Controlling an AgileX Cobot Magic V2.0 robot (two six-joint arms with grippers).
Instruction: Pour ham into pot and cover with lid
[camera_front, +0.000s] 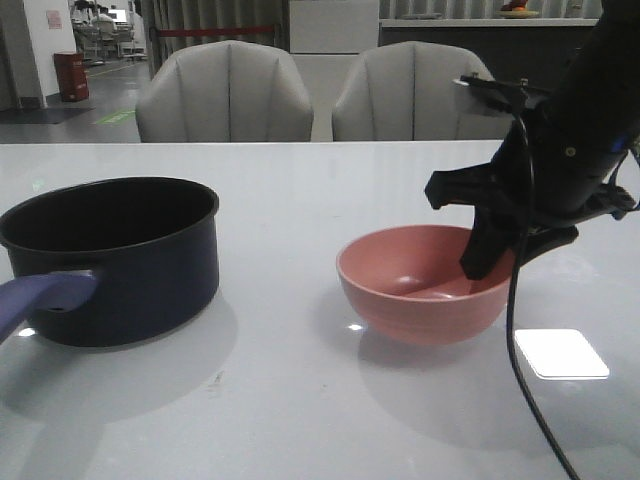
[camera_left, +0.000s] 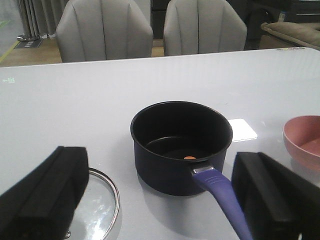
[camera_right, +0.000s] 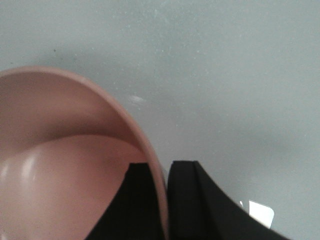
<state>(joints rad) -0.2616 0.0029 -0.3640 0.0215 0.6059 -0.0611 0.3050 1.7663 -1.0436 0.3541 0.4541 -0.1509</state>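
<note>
Left hand (camera_left: 165, 200) hangs released over the desk (camera_front: 300, 200), its fingers partly cropped. Pot (camera_left: 181, 145) stands below, one ham (camera_left: 190, 158) piece inside. Lid (camera_left: 102, 200) lies beside, half hidden. Right hand (camera_right: 162, 200) pinches the bowl (camera_front: 425, 285) rim.

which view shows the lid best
The left wrist view. It alone shows the lid: the silver rim and glass lie flat on the table beside the pot, partly hidden behind a finger of the left gripper. The front view and the right wrist view show no lid at all.
</note>
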